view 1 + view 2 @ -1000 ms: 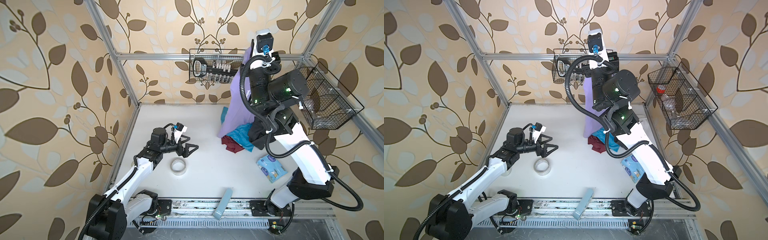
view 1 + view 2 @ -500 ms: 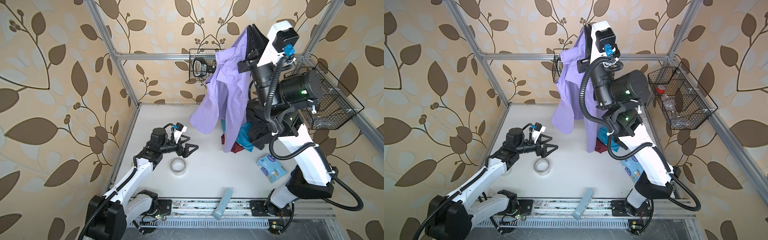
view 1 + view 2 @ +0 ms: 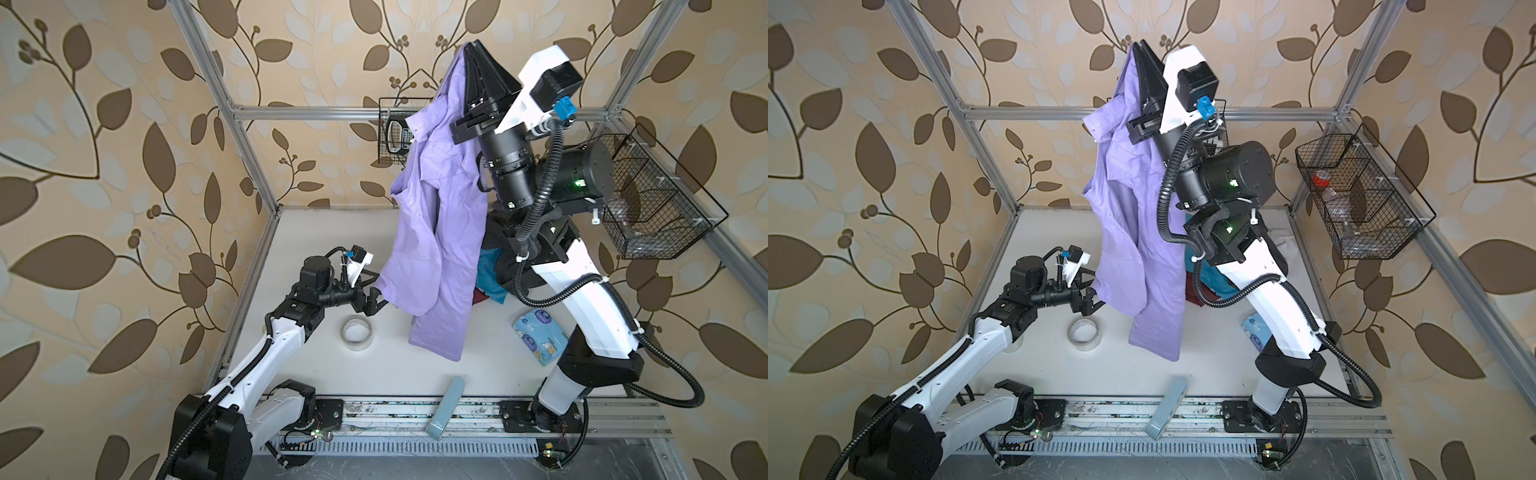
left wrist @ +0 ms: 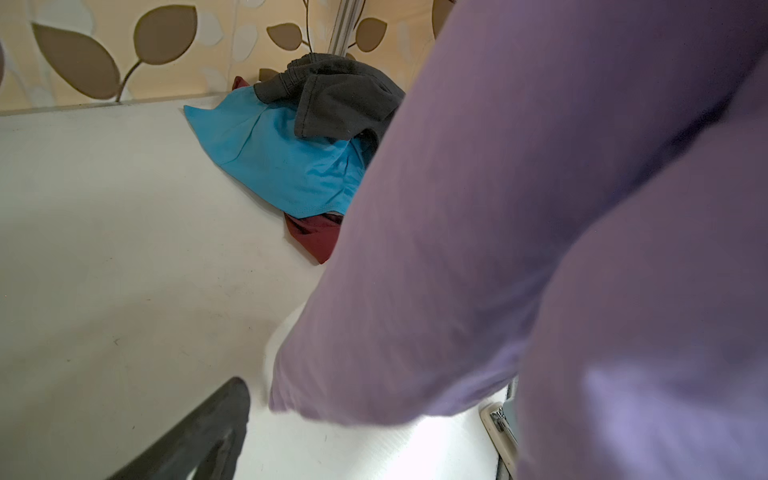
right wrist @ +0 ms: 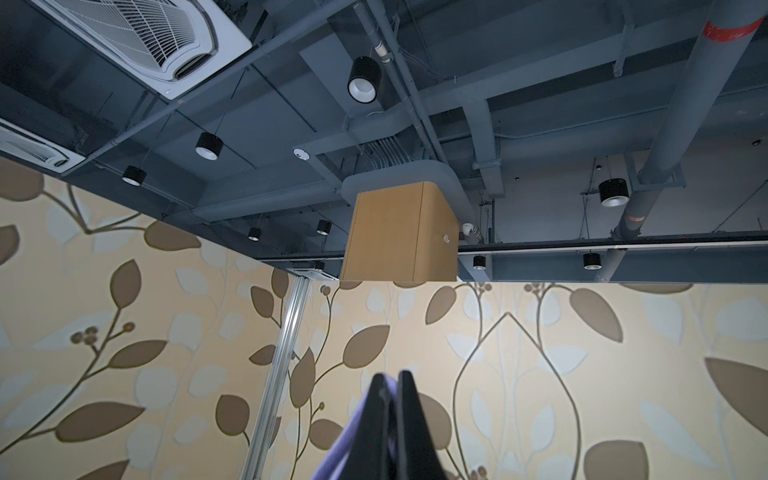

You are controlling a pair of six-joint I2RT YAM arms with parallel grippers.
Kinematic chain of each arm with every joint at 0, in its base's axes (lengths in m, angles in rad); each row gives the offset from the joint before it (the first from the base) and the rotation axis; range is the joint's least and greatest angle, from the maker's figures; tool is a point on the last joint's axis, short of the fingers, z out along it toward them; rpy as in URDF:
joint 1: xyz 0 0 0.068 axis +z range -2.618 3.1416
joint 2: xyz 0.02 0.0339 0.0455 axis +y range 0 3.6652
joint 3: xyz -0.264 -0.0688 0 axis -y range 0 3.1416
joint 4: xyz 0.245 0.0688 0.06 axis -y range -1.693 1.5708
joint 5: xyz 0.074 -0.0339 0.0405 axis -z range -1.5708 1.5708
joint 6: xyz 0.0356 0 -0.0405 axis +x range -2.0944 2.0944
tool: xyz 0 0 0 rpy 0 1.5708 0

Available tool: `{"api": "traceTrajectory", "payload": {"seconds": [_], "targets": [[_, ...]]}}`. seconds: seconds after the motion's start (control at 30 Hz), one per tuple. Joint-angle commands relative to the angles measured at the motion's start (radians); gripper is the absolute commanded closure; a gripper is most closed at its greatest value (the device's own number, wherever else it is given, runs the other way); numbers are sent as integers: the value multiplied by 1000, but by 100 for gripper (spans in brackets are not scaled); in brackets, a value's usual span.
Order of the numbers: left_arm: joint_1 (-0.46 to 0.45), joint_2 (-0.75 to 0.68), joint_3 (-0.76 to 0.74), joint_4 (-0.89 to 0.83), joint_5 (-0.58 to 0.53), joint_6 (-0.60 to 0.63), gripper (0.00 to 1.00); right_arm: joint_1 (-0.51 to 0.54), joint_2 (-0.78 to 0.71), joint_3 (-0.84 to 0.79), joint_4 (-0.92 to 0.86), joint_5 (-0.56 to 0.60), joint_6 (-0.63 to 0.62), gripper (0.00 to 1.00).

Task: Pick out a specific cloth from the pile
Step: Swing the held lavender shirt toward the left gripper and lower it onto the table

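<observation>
We found the right gripper (image 3: 470, 46) raised high above the table (image 3: 324, 241), near the upper frame bar. Its two black fingers (image 5: 380, 415) were pressed together on a fold of the lavender collared shirt (image 3: 436, 232). In the right wrist view the purple fabric emerged from between the closed jaws, against the wallpaper and ceiling. In both top views the shirt hung full length from that pinch, collar uppermost. It draped down past the arm's black joints to a hem low over the middle of the table. We could not tell whether the hem touched the surface.

The pile (image 3: 496, 270) lay behind the hanging shirt at the table's far right side, partly hidden by the right arm. The left wrist view showed it best: a dark grey garment (image 4: 340, 99) on top of a teal-blue one (image 4: 270, 158), with a maroon piece (image 4: 316, 241) poking out underneath.

The left gripper (image 3: 374, 301) hovered low, its jaws spread and holding nothing. Its tips were just beside the shirt's hanging edge, and we could not tell whether they touched. A tape roll (image 3: 356, 332) lay flat on the table near it. A blue patterned tissue packet (image 3: 538, 338) lay beside the right arm, well apart from the roll. A pale blue box (image 3: 446, 409) rested across the front rail.
</observation>
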Motion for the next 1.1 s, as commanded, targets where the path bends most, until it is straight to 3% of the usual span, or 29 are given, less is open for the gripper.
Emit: {"api": "traceTrajectory", "payload": {"seconds": [0.0, 0.17, 0.6, 0.7, 0.87, 1.07], "targets": [[-8, -28, -12, 25, 25, 26, 1, 7, 49, 23, 42, -27, 47, 100], [-8, -37, -17, 25, 25, 31, 1, 7, 127, 35, 47, -60, 84, 100], [-8, -24, -9, 16, 34, 44, 1, -4, 303, 72, 117, -17, -1, 100], [-8, -25, -9, 14, 34, 44, 1, -23, 325, 39, 109, 5, 17, 100], [-8, -28, -8, 13, 36, 45, 1, -72, 335, -83, 42, -5, 155, 100], [-8, -30, -9, 11, 36, 45, 1, -78, 329, -249, -38, 8, 194, 100]]}}
